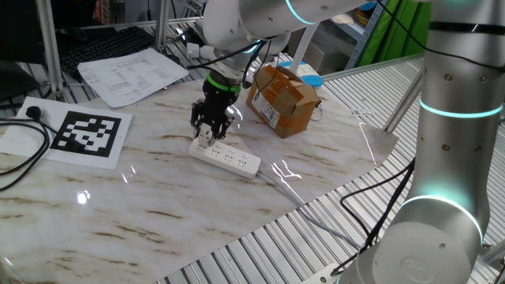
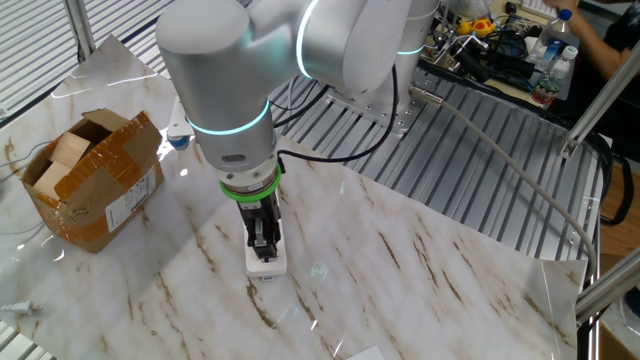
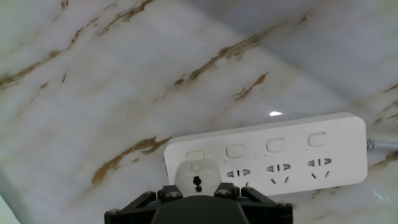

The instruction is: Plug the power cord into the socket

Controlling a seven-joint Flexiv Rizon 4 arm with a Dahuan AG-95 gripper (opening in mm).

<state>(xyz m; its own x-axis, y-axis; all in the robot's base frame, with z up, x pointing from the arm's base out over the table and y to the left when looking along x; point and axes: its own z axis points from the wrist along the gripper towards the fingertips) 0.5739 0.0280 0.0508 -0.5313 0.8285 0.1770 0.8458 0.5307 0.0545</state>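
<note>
In the hand view the power cord's small white roundish plug [image 3: 196, 176], with a dark keyhole mark, sits between the black jaws of my gripper [image 3: 196, 190], which is shut on it. The plug stands over the left end outlet of the socket, a long white power strip [image 3: 292, 152] with a row of switches and outlets. I cannot tell whether the plug touches the strip. In one fixed view the gripper [image 1: 210, 132] points straight down at the left end of the strip [image 1: 235, 160]. In the other fixed view the gripper [image 2: 262, 240] hides most of the strip [image 2: 268, 264].
A taped brown cardboard box [image 1: 282, 98] stands just behind the strip, open-topped in the other fixed view [image 2: 92, 178]. A printed paper [image 1: 130, 73], a black-and-white marker card [image 1: 85, 134] and a black cable [image 1: 22, 167] lie to the left. The strip's thin pale cable [image 1: 288, 192] runs right.
</note>
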